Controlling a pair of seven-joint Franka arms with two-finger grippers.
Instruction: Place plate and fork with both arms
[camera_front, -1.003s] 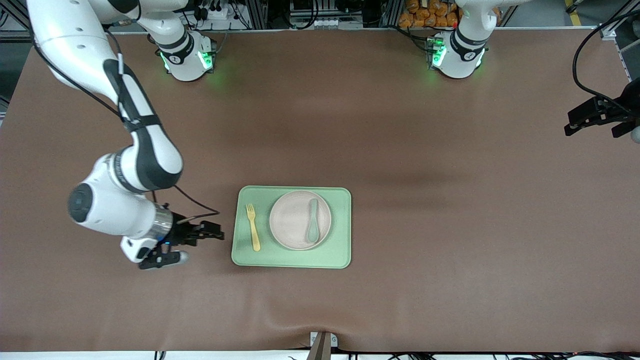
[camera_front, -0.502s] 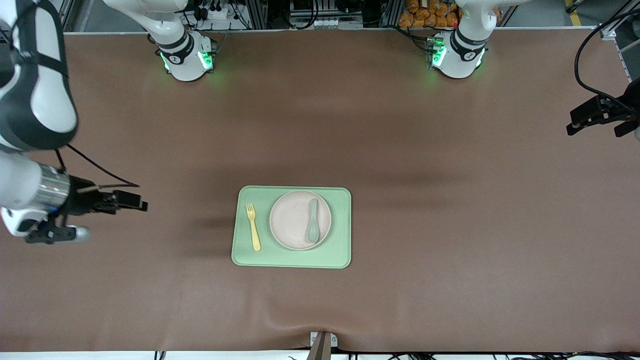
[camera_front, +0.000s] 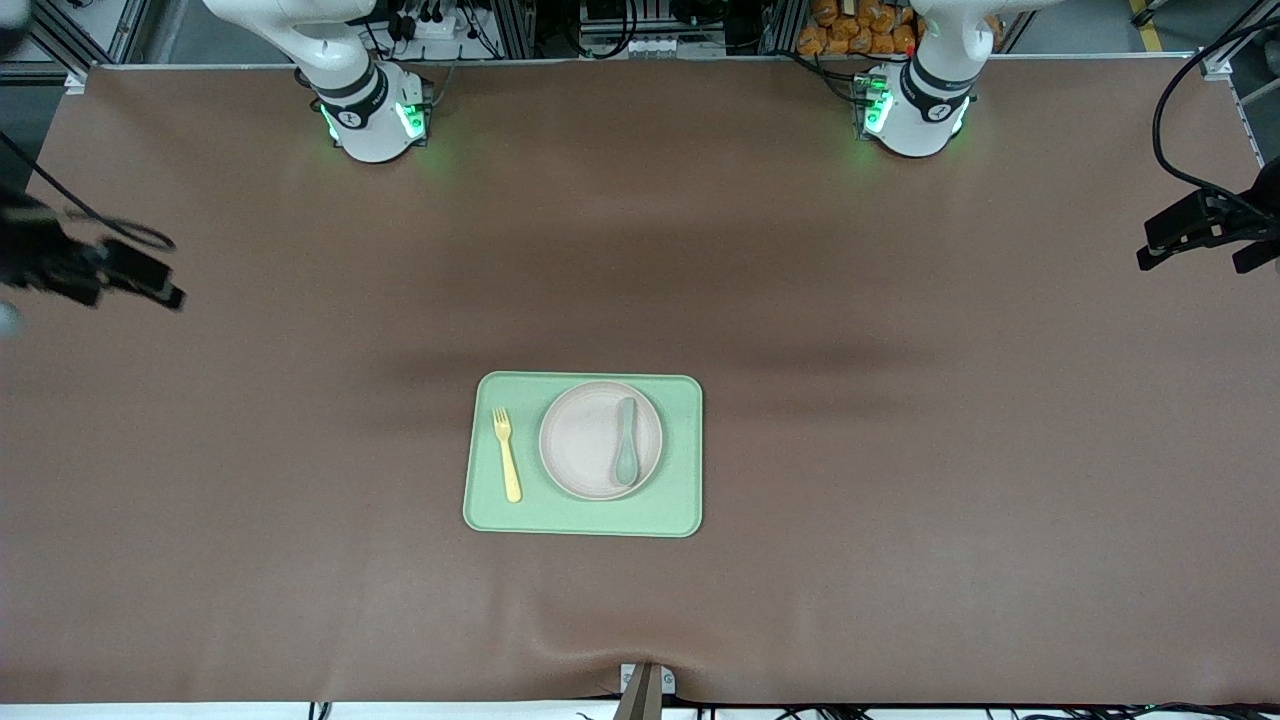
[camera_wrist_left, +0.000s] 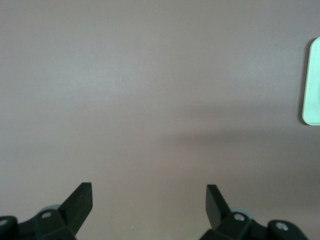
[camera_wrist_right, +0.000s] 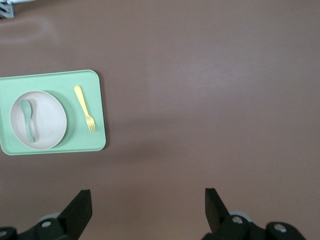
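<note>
The brown table (camera_front: 900, 560) has wide bare surface on every side of the light-green tray (camera_front: 680, 500), which lies in the middle, nearer to the front camera than the two arm bases. No edge of the tray comes near a table edge.

At the right arm's end of the table, the right gripper (camera_front: 120, 275) is up in the air over bare table close to that end's edge, well apart from the tray. In the right wrist view its fingers (camera_wrist_right: 80, 212) stand wide apart, nothing is between them, and they touch nothing.

On the tray, the yellow fork (camera_front: 507, 455) lies flat on the strip toward the right arm's end, its tines pointing toward the bases. Just beside it is the pale plate (camera_front: 585, 440), fully inside the tray's rim. A grey-green spoon (camera_front: 626, 454) rests on the plate.

At the left arm's end, the left gripper (camera_front: 1205, 235) is over the table's edge zone, also well apart from the tray. Its fingers (camera_wrist_left: 80, 202) are spread wide with nothing held, and only a narrow strip along one short side of the tray shows in the left wrist view.
</note>
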